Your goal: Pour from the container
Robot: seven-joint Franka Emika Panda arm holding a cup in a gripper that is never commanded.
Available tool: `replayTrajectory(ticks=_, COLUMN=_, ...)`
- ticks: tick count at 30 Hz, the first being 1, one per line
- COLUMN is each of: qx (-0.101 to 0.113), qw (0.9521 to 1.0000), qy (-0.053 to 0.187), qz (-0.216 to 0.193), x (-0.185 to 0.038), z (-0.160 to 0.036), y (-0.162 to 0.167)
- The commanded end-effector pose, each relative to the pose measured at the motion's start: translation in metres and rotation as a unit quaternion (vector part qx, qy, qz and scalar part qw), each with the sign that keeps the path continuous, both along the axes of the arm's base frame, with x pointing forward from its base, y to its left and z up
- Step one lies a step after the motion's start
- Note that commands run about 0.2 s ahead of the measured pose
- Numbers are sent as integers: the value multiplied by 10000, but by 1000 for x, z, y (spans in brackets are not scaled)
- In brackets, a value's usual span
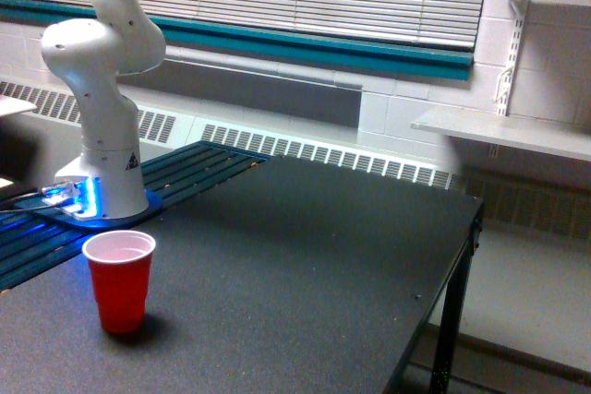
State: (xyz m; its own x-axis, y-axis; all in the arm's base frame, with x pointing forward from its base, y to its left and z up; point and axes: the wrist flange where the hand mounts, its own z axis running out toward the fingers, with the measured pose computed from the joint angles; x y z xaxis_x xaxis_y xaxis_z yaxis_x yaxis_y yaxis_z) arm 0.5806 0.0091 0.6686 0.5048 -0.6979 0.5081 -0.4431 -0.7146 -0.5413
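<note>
The container is out of view in the exterior view. The gripper is out of view too; only the white arm's base and lower links point(102, 108) show, rising out of the top of the frame at the exterior view's left. A red plastic cup point(119, 280) stands upright on the dark table point(305, 265) in front of the arm's base, with a pale pinkish inside.
The table's edge and a black leg point(452, 320) run along the exterior view's right. A blue-slatted surface point(194, 168) lies behind the arm base. White wall shelves point(499, 126) hang at the right, beside a window with blinds.
</note>
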Motion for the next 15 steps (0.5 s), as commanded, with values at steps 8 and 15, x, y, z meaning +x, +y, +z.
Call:
replayTrajectory(ticks=8, qx=7, qw=9999, qy=-37, qz=102, x=-2, z=-7, y=-1)
replayTrajectory(ticks=15, qx=-51, qw=10000, qy=1, qz=36, x=-11, z=-20, y=-14)
